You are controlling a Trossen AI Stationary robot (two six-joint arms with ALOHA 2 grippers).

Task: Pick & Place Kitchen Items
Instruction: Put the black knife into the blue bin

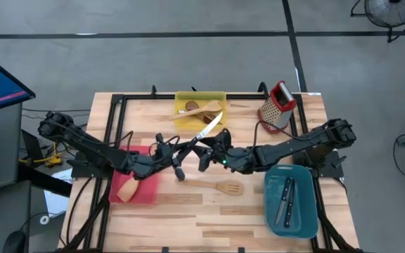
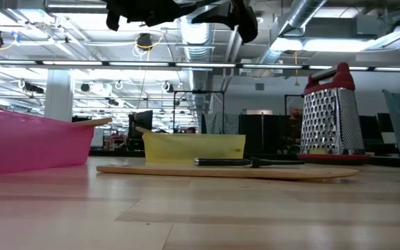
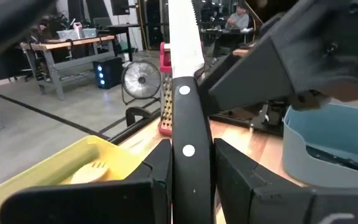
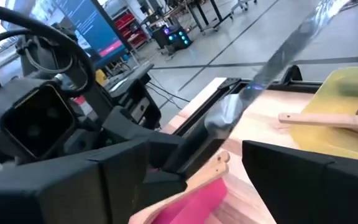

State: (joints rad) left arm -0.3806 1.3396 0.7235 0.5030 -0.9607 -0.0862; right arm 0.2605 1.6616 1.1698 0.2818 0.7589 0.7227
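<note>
Some things are already put away: two knives (image 1: 287, 198) lie in the teal bin (image 1: 308, 223), a spatula (image 1: 127, 190) sits in the red bin (image 1: 148, 194), and spoons (image 1: 201, 107) rest in the yellow bin (image 1: 181, 97). The left tool (image 3: 190, 163) squeezes a knife (image 1: 207, 128) up over the middle of the table (image 1: 188, 218); the right tool (image 1: 207, 153) is just beside it with its fingers apart; a slotted turner (image 1: 225, 187) lies loose on the table.

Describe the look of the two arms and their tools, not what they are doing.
Both arms are matte black, built of slim jointed segments with loose black cables looped along them. The left tool has broad, flat, angular black fingers. The right tool looks the same, and a small green light glows on that arm's wrist.
</note>
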